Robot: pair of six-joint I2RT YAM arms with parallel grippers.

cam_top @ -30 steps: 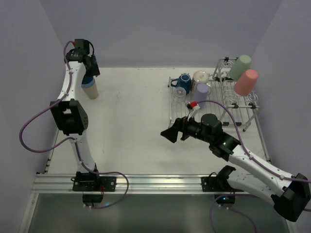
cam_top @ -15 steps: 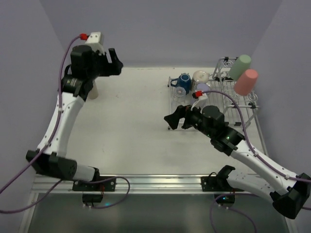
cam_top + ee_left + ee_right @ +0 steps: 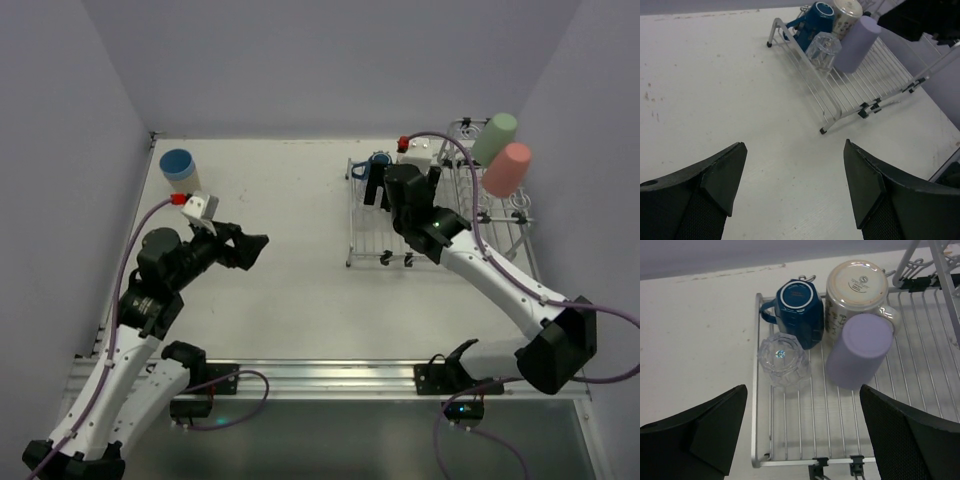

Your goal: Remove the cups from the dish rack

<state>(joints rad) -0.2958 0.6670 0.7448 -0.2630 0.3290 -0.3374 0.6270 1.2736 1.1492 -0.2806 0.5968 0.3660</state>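
Observation:
The silver wire dish rack [image 3: 366,246] stands at the right. At its left end, upside down, are a dark-blue mug [image 3: 800,312], a white speckled mug [image 3: 855,295], a lavender tumbler [image 3: 860,350] and a clear glass [image 3: 782,360]. A green tumbler [image 3: 494,138] and a salmon-pink tumbler [image 3: 506,168] sit on prongs at its far right. A blue tumbler [image 3: 179,164] stands nested in a beige one at the far left. My right gripper [image 3: 801,390] is open and empty above the rack's left end. My left gripper [image 3: 794,145] is open and empty over bare table.
The rack [image 3: 840,100] also shows in the left wrist view, with the glass [image 3: 822,50] and the lavender tumbler [image 3: 857,42] nearest. Purple walls close in the left, back and right. An aluminium rail [image 3: 320,375] runs along the near edge.
My left arm has swung from the blue tumbler at the far left back to the near-left middle, gripper empty. My right gripper has moved from in front of the rack to above its left end.

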